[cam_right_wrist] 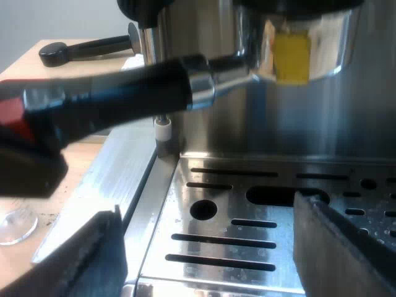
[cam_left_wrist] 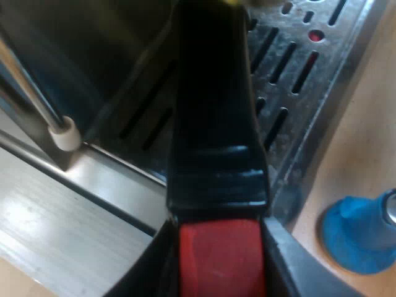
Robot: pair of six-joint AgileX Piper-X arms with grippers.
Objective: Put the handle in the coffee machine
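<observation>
In the left wrist view, the holder [cam_left_wrist: 210,74] is gripped at the red end [cam_left_wrist: 218,247] of its dark handle [cam_left_wrist: 216,173]. It is clamped between the black fingers [cam_left_wrist: 143,279] of the left gripper [cam_left_wrist: 219,283], whose jaws are closed against its two sides. From that grip the handle is seen running away over the slotted metal drip tray [cam_left_wrist: 291,59] of the espresso machine [cam_left_wrist: 93,55]. A blue tamper [cam_left_wrist: 356,238] is stood on the wooden table [cam_left_wrist: 371,142] just beside the tray's edge. The white-tipped steam wand [cam_left_wrist: 62,127] is seen hanging at the tray's side away from the tamper. In the right wrist view, the right gripper [cam_right_wrist: 207,210] is held low over the drip tray [cam_right_wrist: 260,247], its jaws spread wide with nothing between them. A clear glass [cam_right_wrist: 15,226] is seen on the table [cam_right_wrist: 68,179] near the tray's side. Above the tray the holder [cam_right_wrist: 223,75] is stretched out level, and its metal end is met by the underside of the machine's brew head [cam_right_wrist: 297,37]. Whether it is locked home cannot be told. Its red end [cam_right_wrist: 11,114] is carried out past the tray's side edge, where the left gripper [cam_right_wrist: 28,167] is closed on it. The steam wand [cam_right_wrist: 163,129] is seen just behind the handle [cam_right_wrist: 117,96]. Farther off, a black-handled tool [cam_right_wrist: 86,48] is laid on the table beside the espresso machine [cam_right_wrist: 204,25].
</observation>
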